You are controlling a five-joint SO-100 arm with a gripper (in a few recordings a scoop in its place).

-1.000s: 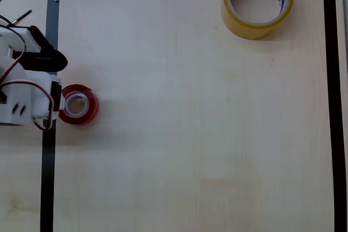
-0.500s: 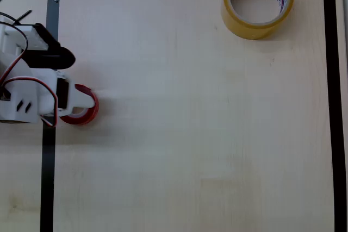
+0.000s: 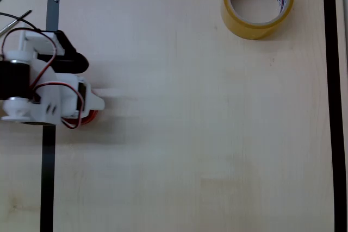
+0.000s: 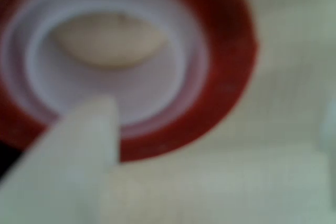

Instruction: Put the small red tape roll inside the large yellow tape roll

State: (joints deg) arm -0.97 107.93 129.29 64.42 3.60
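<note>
1. At the left edge of the overhead view, the white arm [image 3: 41, 93] is seen lying across the black tape border [image 3: 48, 177] that frames the table [image 3: 190, 134].
2. The gripper [image 3: 89, 104] is placed directly over the red roll [image 3: 88, 117], of which a thin red sliver is seen under the white body, near the left border strip.
3. In the blurred wrist view, the red roll [image 4: 226, 72] is seen very close, lying flat, with its whitish core and the table visible through the hole.
4. One white finger [image 4: 79, 145] is seen with its tip over the core's near rim, apparently reaching into the hole; the jaws are partly open.
5. The yellow roll [image 3: 255, 25] is seen lying flat at the top right corner, well apart from the red roll, its hole empty.
</note>
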